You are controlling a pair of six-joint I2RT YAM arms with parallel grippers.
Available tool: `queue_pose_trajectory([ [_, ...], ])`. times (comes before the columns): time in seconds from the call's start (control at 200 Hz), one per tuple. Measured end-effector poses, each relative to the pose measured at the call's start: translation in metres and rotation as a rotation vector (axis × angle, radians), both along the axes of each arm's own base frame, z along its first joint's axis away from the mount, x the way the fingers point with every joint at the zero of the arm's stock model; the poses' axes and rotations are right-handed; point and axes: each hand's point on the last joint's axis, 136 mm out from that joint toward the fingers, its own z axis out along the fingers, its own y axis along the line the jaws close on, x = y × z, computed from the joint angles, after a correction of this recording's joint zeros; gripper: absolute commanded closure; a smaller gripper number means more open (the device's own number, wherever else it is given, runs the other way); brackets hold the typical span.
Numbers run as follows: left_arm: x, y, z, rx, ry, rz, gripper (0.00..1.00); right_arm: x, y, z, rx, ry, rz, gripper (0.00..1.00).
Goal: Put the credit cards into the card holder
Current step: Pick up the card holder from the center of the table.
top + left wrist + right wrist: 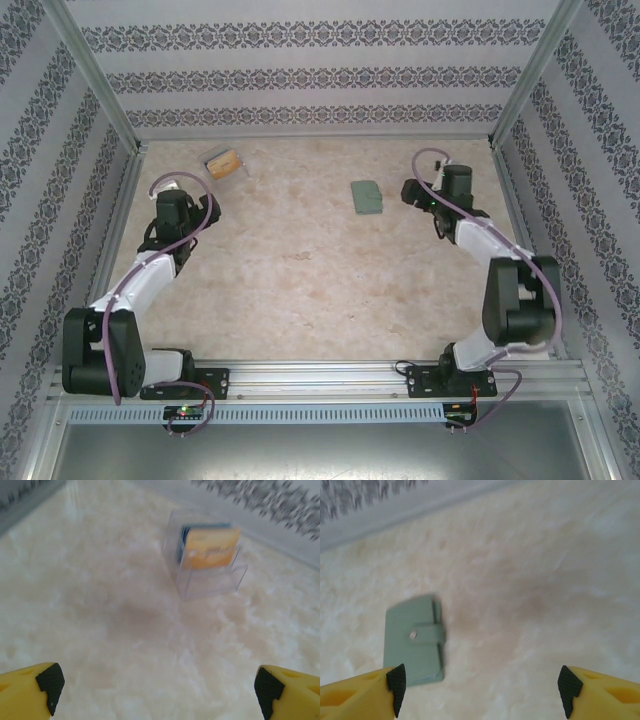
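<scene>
Clear plastic box [210, 584] standing on pale marbled tabletop [300, 270], far left, near patterned back wall [300, 70].

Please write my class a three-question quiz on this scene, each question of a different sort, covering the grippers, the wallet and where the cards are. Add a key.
1. Short answer: are the fingers of the left gripper and the right gripper open or shut?
2. True or false: the card holder lies folded shut on the table, with its tab across the front.
3. Pick one. The credit cards are:
A) inside the card holder
B) inside the clear plastic box
C) held by the left gripper

Key: 1. Open, both empty. 2. True. 3. B.
</scene>
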Motion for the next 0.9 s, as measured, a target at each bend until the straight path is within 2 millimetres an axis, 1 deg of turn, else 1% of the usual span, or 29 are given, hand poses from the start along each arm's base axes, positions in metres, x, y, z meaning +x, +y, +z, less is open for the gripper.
queue_pose_trajectory([
  [0.04, 0.002, -0.005, -0.006, -0.032, 0.032, -0.015, 0.01, 0.002, 0.011, -0.012, 0.007, 0.053, 0.029, 0.24],
  [0.085, 0.003, -0.013, -0.011, -0.07, 0.061, -0.039, 0.01, 0.003, 0.022, -0.025, 0.014, 0.111, 0.062, 0.25],
  [0.135, 0.004, -0.02, -0.014, -0.106, 0.081, -0.066, 0.01, 0.004, 0.033, -0.034, 0.023, 0.16, 0.089, 0.26],
  [0.165, 0.005, -0.025, -0.014, -0.128, 0.091, -0.087, 0.0, 0.004, 0.038, -0.039, 0.026, 0.182, 0.103, 0.26],
  [0.205, 0.006, -0.032, -0.014, -0.151, 0.097, -0.113, 0.01, 0.005, 0.045, -0.042, 0.028, 0.208, 0.12, 0.3],
  [0.26, 0.006, -0.038, -0.013, -0.173, 0.106, -0.141, 0.0, 0.009, 0.054, -0.048, 0.021, 0.241, 0.144, 0.3],
  [0.395, 0.005, -0.044, -0.012, -0.196, 0.129, -0.166, 0.01, 0.026, 0.075, -0.06, -0.049, 0.306, 0.184, 0.3],
  [0.435, 0.005, -0.045, -0.011, -0.198, 0.133, -0.171, 0.01, 0.031, 0.083, -0.064, -0.071, 0.322, 0.199, 0.28],
  [0.47, 0.006, -0.046, -0.009, -0.201, 0.141, -0.177, 0.01, 0.033, 0.089, -0.068, -0.09, 0.335, 0.215, 0.24],
  [0.52, 0.009, -0.047, -0.006, -0.207, 0.156, -0.187, 0.01, 0.033, 0.098, -0.074, -0.116, 0.355, 0.231, 0.16],
  [0.565, 0.016, -0.048, -0.002, -0.214, 0.178, -0.194, 0.01, 0.031, 0.103, -0.079, -0.15, 0.376, 0.239, 0.07],
  [0.595, 0.022, -0.048, 0.002, -0.214, 0.184, -0.198, 0.01, 0.03, 0.106, -0.08, -0.183, 0.386, 0.244, 0.02],
  [0.674, 0.039, -0.049, 0.013, -0.214, 0.179, -0.209, 0.01, 0.029, 0.112, -0.081, -0.268, 0.399, 0.26, 0.02],
  [0.724, 0.043, -0.049, 0.017, -0.216, 0.173, -0.213, 0.01, 0.032, 0.117, -0.078, -0.307, 0.395, 0.266, 0.02],
  [0.779, 0.043, -0.05, 0.017, -0.221, 0.179, -0.214, 0.0, 0.035, 0.122, -0.075, -0.34, 0.39, 0.271, 0.02],
  [0.839, 0.041, -0.05, 0.016, -0.227, 0.192, -0.212, 0.0, 0.04, 0.128, -0.073, -0.376, 0.381, 0.277, 0.05],
  [0.874, 0.04, -0.051, 0.014, -0.233, 0.2, -0.21, 0.0, 0.043, 0.131, -0.073, -0.397, 0.378, 0.277, 0.08],
  [0.899, 0.039, -0.051, 0.012, -0.238, 0.206, -0.209, 0.0, 0.044, 0.132, -0.075, -0.413, 0.378, 0.279, 0.13],
])
